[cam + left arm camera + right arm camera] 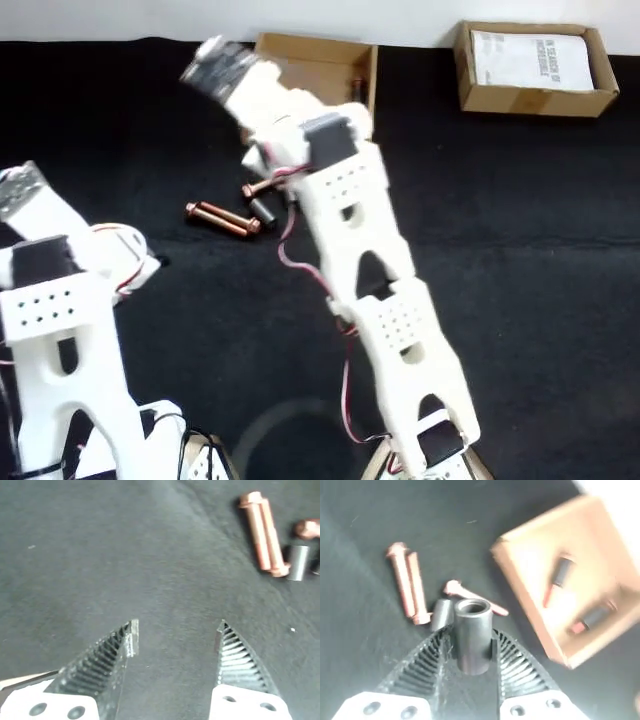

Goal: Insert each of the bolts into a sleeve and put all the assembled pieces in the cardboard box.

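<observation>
Looking like a robotics lab bench: left arm [55, 330] and right arm [360, 230] are standing on black cloth [520, 260], a box [535, 102] lying far right.

Copper bolts [256, 530], dark grey sleeve [472, 640], tan cardboard box [520, 592], black table [520, 250].

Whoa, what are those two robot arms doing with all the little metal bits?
The right hand is holding a dark sleeve over the black table. Near it a pair of copper bolts, a third bolt and another sleeve lie loose. The cardboard box beside them already has two finished pieces inside. The left hand is open and holds nothing.
</observation>
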You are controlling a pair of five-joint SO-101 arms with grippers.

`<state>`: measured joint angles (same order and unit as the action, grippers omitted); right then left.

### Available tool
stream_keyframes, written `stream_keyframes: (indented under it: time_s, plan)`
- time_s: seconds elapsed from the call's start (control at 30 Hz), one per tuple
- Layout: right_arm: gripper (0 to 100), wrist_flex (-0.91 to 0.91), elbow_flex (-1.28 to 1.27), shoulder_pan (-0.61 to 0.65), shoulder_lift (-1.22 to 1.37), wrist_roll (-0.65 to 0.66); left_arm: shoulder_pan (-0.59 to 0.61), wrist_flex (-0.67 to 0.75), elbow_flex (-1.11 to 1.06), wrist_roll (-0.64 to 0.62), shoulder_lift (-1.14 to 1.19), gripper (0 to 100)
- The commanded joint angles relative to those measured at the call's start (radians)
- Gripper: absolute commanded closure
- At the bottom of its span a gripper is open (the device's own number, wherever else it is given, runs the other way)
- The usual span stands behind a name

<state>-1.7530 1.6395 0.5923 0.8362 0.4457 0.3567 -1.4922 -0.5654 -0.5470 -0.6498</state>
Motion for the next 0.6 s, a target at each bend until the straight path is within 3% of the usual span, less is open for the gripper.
stream_keyframes:
  time_s: [0.0,0.4,0.57]
  plan:
    - [99.1,-0.013,0.128,-0.062,-0.185,-0.129,-0.067,0.049,0.007,-0.037,0.016,74]
    - [99.1,-0.015,0.12,-0.048,-0.479,-0.163,-0.125,-0.012,0.286,-0.121,0.395,70]
    - [99.1,-0.016,0.081,-0.05,-0.572,-0.238,-0.127,-0.052,0.414,-0.15,0.487,70]
